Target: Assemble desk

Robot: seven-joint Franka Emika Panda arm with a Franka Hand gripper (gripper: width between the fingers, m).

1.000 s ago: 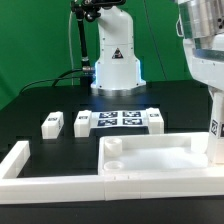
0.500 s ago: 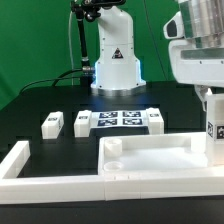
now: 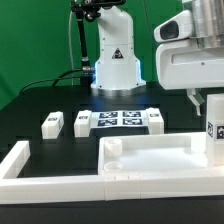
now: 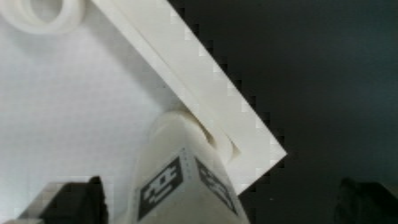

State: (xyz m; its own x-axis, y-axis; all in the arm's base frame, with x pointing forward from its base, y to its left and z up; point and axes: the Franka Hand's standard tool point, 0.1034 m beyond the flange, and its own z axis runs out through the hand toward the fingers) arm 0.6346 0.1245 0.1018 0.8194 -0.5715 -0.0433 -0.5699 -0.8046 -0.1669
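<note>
Marker board [image 3: 120,120] flat on black table [image 3: 40,100]; white fence bars [image 3: 60,185] at near edge.

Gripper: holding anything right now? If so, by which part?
Nothing is held. The fingers stand wide apart on either side of the tagged leg, not touching it; the leg stands on the desk top.

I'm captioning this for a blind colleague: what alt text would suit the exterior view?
A white desk top lies at the front of a black table, one tagged leg standing at its end on the exterior view's right, the claw just above it. Three loose legs and the marker board lie behind; white fence bars border the front.
</note>
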